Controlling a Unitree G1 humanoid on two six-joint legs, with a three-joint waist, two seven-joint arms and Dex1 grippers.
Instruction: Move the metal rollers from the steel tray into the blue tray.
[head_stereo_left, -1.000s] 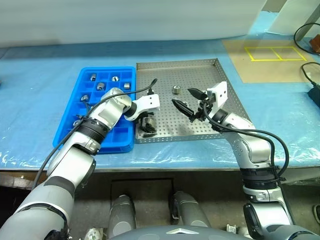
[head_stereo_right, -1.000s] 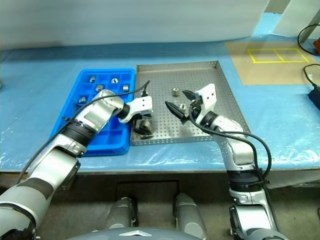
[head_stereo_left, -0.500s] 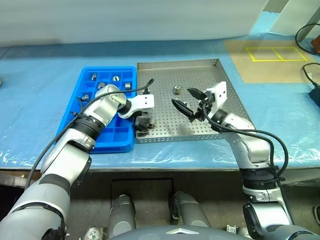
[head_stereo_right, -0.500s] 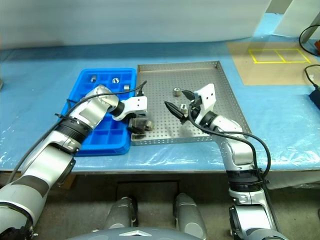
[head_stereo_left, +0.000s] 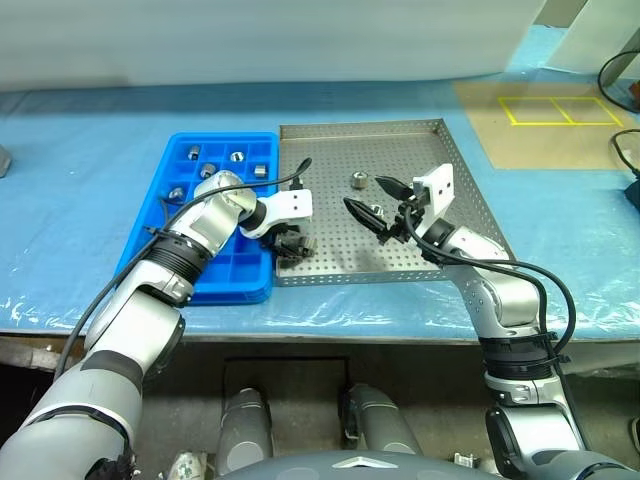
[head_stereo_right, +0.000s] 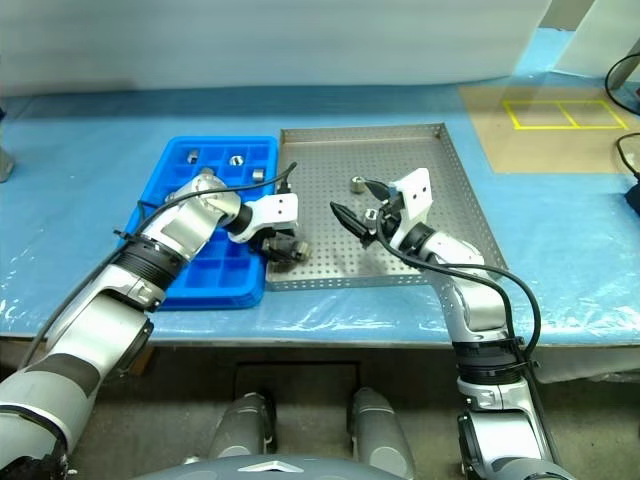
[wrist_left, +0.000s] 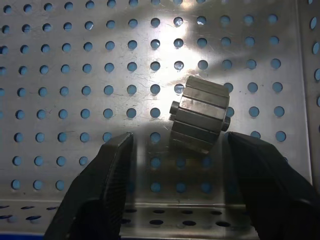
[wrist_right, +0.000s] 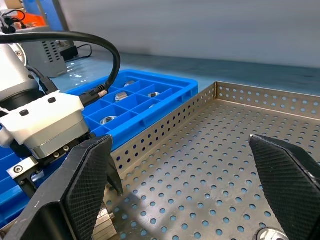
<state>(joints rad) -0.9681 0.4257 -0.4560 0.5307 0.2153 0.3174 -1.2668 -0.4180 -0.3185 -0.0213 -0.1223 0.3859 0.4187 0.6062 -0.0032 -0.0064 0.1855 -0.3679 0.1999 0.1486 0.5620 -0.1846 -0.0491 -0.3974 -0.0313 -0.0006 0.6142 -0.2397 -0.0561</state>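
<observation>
Steel tray: left gripper narrowed around roller since a second ago, not yet touching; right gripper wide, empty. Pickup imminent.

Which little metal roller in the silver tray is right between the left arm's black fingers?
The roller near the steel tray's front-left corner, beside the blue tray, lying between the left end effector's fingers. The other rollers lie farther back.

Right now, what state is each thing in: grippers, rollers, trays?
Left gripper: part open, fingers either side of a roller, not touching it.
Right gripper: open, empty, above the steel tray.
Roller at left gripper: lying on its side on the steel tray.
Steel tray: two more rollers left.
Blue tray: several rollers in far cells.
</observation>
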